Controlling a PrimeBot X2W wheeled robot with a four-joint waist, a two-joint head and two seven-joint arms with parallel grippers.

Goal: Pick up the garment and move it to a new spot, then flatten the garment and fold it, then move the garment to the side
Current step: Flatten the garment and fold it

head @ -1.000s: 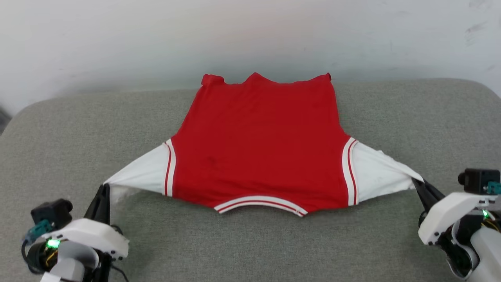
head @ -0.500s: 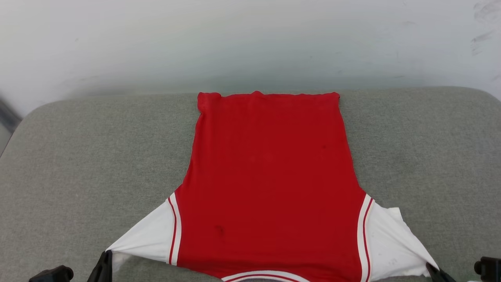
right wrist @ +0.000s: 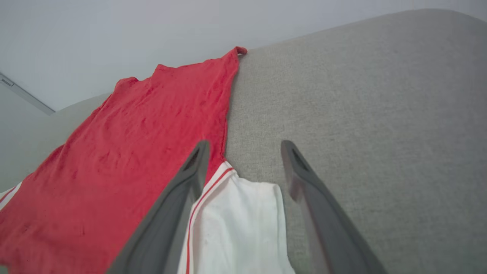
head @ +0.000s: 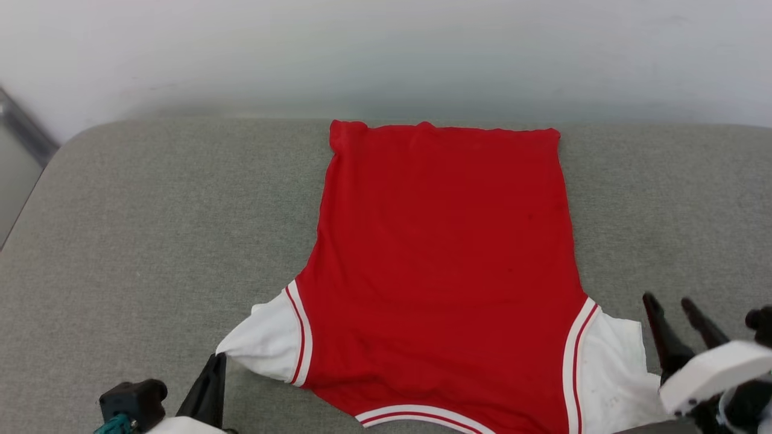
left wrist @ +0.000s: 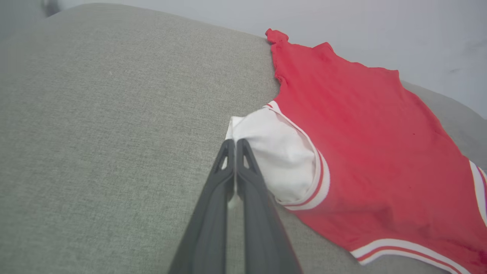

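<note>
The garment (head: 446, 253) lies spread flat on the grey cushion (head: 151, 229), red body up, with white sleeves and striped trim at its near end. My left gripper (head: 212, 377) is at the lower left, shut on the tip of the left white sleeve (left wrist: 277, 160), which is drawn to a point toward it. The left gripper (left wrist: 235, 146) has its fingers pressed together at the sleeve's edge. My right gripper (head: 672, 304) stands open just right of the right sleeve (head: 615, 361). Seen from the right wrist, the right gripper (right wrist: 245, 144) hangs over the slack white sleeve (right wrist: 243, 224), holding nothing.
A pale wall (head: 386, 54) rises behind the cushion's far edge, where the garment's hem ends. A dark strip (head: 24, 129) runs at the far left past the cushion's rounded corner. Bare cushion stretches on both sides of the garment.
My right gripper has opened and let go of the right sleeve, which now lies slack. The left stays shut on its sleeve. The head camera has shifted, so the picture moved.
</note>
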